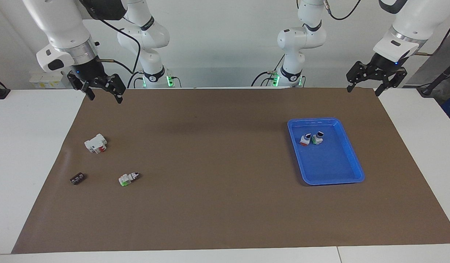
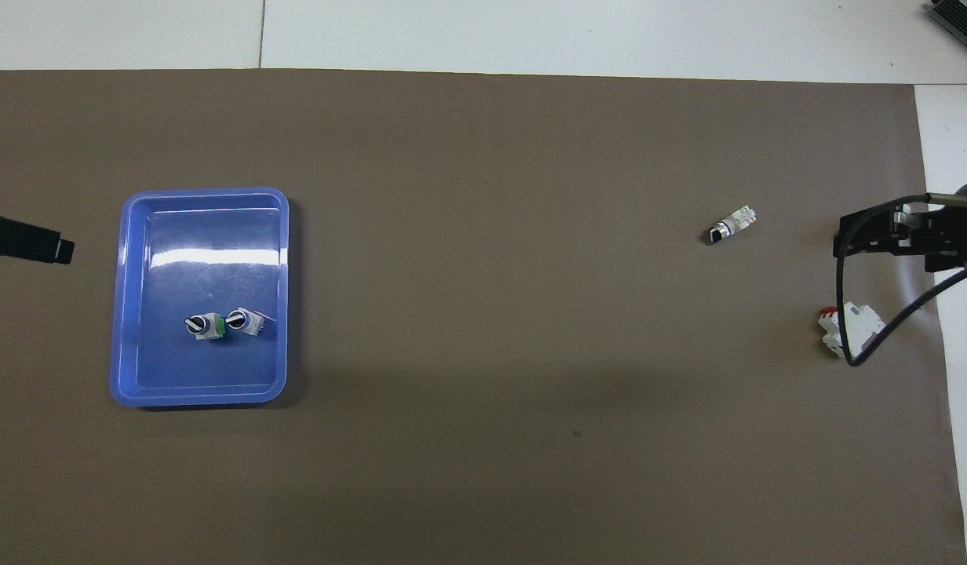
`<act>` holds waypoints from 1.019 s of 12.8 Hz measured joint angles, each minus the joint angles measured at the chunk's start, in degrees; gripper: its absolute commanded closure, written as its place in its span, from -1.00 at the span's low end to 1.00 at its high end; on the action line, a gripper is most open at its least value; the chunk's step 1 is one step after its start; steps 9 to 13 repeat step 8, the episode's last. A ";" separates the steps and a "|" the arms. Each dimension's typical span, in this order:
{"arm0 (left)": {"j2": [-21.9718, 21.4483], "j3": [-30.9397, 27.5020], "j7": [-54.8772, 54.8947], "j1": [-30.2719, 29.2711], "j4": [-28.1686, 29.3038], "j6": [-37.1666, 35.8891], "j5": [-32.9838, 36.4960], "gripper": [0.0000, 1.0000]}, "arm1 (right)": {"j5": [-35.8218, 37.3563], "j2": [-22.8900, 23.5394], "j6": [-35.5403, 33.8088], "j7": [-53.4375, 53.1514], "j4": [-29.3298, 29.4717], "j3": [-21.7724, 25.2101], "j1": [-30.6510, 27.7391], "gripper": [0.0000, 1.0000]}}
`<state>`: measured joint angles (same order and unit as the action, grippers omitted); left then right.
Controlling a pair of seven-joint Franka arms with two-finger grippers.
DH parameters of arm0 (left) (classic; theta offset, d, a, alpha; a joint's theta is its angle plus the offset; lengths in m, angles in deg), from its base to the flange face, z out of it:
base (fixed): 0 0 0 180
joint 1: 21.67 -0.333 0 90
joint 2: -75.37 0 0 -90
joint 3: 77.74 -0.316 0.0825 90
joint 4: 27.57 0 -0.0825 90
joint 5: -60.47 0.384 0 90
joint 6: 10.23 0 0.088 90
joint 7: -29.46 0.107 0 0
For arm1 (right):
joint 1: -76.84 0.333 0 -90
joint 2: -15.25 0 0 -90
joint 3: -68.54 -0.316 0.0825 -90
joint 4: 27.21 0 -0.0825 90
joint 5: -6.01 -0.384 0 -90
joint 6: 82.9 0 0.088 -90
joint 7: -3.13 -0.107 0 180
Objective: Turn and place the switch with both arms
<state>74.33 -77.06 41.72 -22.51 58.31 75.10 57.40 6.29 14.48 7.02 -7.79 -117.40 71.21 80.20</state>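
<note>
The switch [image 1: 304, 139] with the orange-red base stands upright in the blue tray [image 1: 327, 166], beside a like switch with a green base [image 1: 317, 138]. In the overhead view the switch [image 2: 246, 322] is in the part of the tray [image 2: 205, 235] nearer to the robots. My left gripper [image 1: 363, 90] is open and empty, up in the air over the mat at the left arm's end. My right gripper [image 1: 103, 95] is open and empty, raised over the mat's edge at the right arm's end.
A green-based switch [image 1: 128, 178] lies on its side on the brown mat toward the right arm's end. A larger white block with a red part [image 1: 96, 143] lies nearer to the robots. A small black part [image 1: 77, 178] lies beside the green-based switch.
</note>
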 measured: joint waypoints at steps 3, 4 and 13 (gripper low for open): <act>0.00 -2.71 -0.01 2.13 -0.94 -1.87 0.41 -1.00 | 0.00 0.00 0.00 0.01 0.00 0.04 -0.01 -0.99; 0.00 -2.71 -0.05 2.14 -0.95 -1.88 0.53 -1.00 | 0.00 0.00 0.00 0.02 0.00 0.04 -0.01 -0.99; 0.00 -2.70 -2.61 2.35 -1.17 -1.82 2.00 -1.00 | 0.00 -0.01 -0.03 0.02 -0.02 0.04 -0.01 -0.99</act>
